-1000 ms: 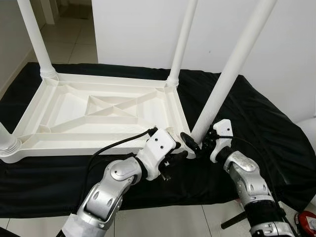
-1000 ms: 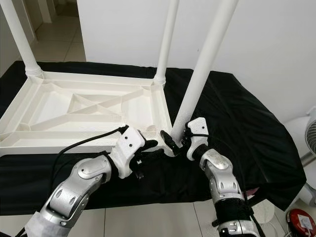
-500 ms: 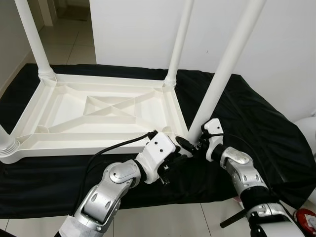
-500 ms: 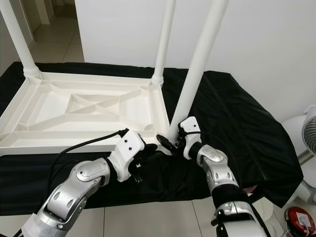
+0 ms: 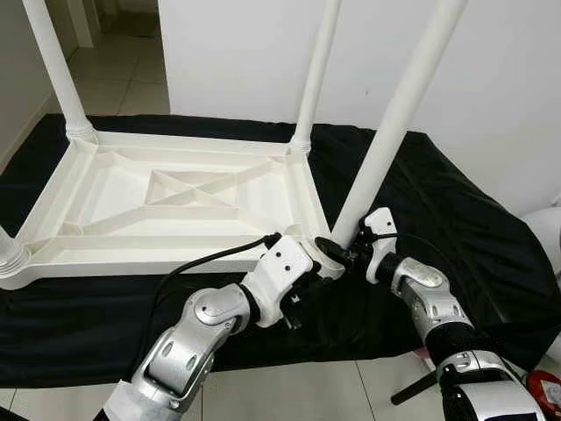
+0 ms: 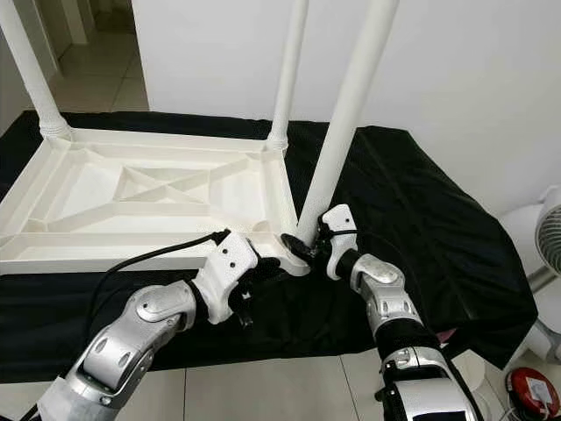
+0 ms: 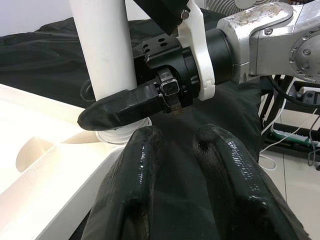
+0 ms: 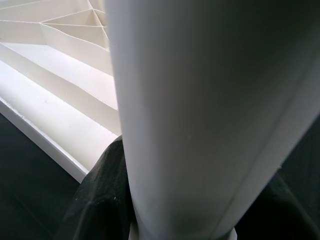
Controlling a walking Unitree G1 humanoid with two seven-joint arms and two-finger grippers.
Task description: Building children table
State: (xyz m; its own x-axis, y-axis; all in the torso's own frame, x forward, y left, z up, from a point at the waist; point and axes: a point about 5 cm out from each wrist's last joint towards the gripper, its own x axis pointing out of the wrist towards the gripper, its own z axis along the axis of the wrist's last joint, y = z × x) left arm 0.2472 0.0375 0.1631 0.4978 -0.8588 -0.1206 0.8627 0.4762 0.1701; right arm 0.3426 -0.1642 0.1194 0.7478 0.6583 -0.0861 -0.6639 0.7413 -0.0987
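My right hand is clamped low on the leaning table leg at the near corner socket of the upturned white plastic tabletop, my left hand partly open and empty beside it; light, stiff, slick tubing, best held low.

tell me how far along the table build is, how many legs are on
Done: three white legs stand upright in corner sockets of the upside-down tabletop: far left, far right and near left.
In hand: the right end effector grips the fourth leg at its base, over the near-right corner and leaning slightly; the left end effector sits beside that corner.
Left: seating that leg, then turning the table upright.
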